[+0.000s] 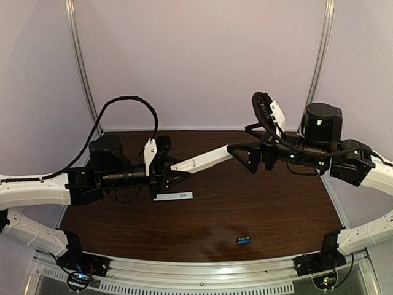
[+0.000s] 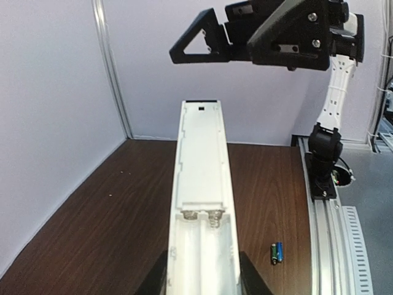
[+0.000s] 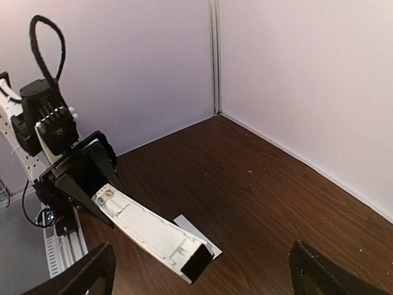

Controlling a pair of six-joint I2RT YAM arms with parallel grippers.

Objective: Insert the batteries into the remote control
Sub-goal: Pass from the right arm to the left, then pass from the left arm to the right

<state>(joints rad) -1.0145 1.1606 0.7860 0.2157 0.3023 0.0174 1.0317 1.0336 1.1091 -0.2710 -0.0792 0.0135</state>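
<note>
remote control (image 2: 202,184): near end cut by lower edge | batteries (image 1: 244,241): blurred; count unclear

A dark brown wood-grain tabletop (image 1: 258,190) carried the loose items. Two small blue-wrapped cylindrical batteries (image 1: 244,241) lay side by side near its front edge, right of centre. They seemed to be touching, and one perhaps had a greener wrap, though they were too small to be sure. A thin flat white plastic cover strip (image 1: 173,196) lay left of centre, well apart from the batteries.

Robot lab cell: blank pale wall panels (image 1: 196,61), aluminium posts (image 1: 84,67), wood-grain table (image 1: 258,203).
</note>
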